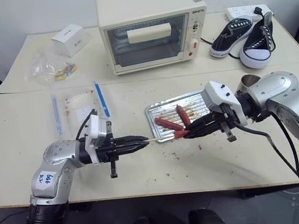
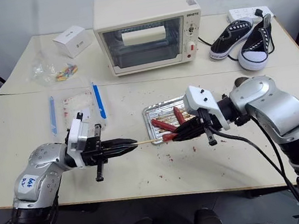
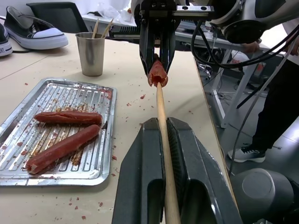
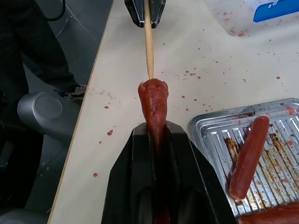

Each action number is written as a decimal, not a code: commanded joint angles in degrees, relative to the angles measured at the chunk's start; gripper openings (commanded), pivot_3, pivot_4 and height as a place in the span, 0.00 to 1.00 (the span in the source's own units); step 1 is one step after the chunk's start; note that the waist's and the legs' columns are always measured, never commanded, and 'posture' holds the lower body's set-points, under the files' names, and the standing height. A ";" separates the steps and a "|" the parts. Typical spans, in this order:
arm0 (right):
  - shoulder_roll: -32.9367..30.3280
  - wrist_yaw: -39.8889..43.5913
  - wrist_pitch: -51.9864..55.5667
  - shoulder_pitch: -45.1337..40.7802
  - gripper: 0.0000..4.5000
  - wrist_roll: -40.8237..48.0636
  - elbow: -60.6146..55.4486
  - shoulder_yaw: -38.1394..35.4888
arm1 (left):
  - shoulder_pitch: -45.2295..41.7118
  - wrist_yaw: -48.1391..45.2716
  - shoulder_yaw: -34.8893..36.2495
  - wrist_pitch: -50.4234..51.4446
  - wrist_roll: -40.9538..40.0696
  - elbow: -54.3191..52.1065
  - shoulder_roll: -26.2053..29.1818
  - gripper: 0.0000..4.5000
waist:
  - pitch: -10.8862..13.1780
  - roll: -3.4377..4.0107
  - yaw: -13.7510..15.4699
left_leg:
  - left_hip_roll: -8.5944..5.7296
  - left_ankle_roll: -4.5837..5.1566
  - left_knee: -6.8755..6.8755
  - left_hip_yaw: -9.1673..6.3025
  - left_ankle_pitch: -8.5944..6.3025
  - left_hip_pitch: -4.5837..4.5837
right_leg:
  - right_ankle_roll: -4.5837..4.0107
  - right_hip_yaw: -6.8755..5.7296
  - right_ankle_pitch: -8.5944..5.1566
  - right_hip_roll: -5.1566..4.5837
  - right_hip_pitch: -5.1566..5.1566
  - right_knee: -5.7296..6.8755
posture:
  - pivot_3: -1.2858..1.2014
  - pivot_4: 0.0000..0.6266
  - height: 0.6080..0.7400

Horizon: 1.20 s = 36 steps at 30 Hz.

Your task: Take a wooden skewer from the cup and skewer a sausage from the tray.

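Note:
My left gripper [image 1: 145, 142] is shut on a wooden skewer [image 1: 159, 138] and holds it level, pointing right. My right gripper [image 1: 186, 133] is shut on a reddish sausage [image 3: 157, 74] held end-on toward the skewer. The skewer's tip [image 4: 149, 70] meets the sausage's torn end [image 4: 153, 100]; how deep it goes is hidden. Both grippers hover just in front of the silver tray [image 1: 154, 124], where two more sausages [image 3: 67, 116] [image 3: 60, 148] lie. The metal cup [image 3: 90, 53], with more skewers in it, stands beyond the tray, partly behind my right arm.
A cream toaster oven [image 1: 150, 28] stands at the back, with black sneakers [image 1: 246, 38] to its right. A white box [image 1: 70, 39], a clear bag [image 1: 53, 70] and a clear container with blue clips [image 1: 101, 99] lie at the left. A person's leg [image 3: 275, 116] is beside the table.

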 commanded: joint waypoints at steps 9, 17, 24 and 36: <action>1.12 -0.71 0.29 -0.85 0.02 1.03 -2.22 0.15 | -1.12 0.21 0.38 0.50 -0.64 -1.74 -0.74 0.00 | 0.00 0.00 0.00 | 0.00 0.00 0.00 0.00 0.00 0.00 | 0.00 0.00 0.00 0.00 0.00 0.00 | 0.52 0.24 1.00; 2.18 -1.00 0.94 -1.64 0.02 1.12 -2.88 0.76 | -1.97 0.01 -0.76 0.29 0.21 -0.74 -1.70 0.00 | 0.00 0.00 -0.01 | 0.00 0.00 0.02 0.00 0.00 0.00 | 0.00 0.00 0.00 0.00 0.00 0.01 | 0.52 0.24 1.00; 3.48 -1.26 1.42 -2.92 0.02 1.00 -3.04 2.17 | -3.45 -0.21 -2.14 -0.14 0.80 0.40 -3.37 0.00 | 0.00 0.00 -0.01 | 0.00 0.00 0.03 0.00 0.00 0.00 | 0.00 0.00 0.00 0.00 0.00 0.02 | 0.52 0.24 1.00; 6.79 -1.70 1.37 -4.40 0.02 0.32 -3.09 4.23 | -4.19 -0.30 -3.03 -0.54 1.74 1.08 -5.94 0.00 | 0.00 0.00 -0.02 | 0.00 0.00 0.05 0.00 0.00 0.00 | 0.00 0.00 0.00 0.01 0.00 0.04 | 0.52 0.24 1.00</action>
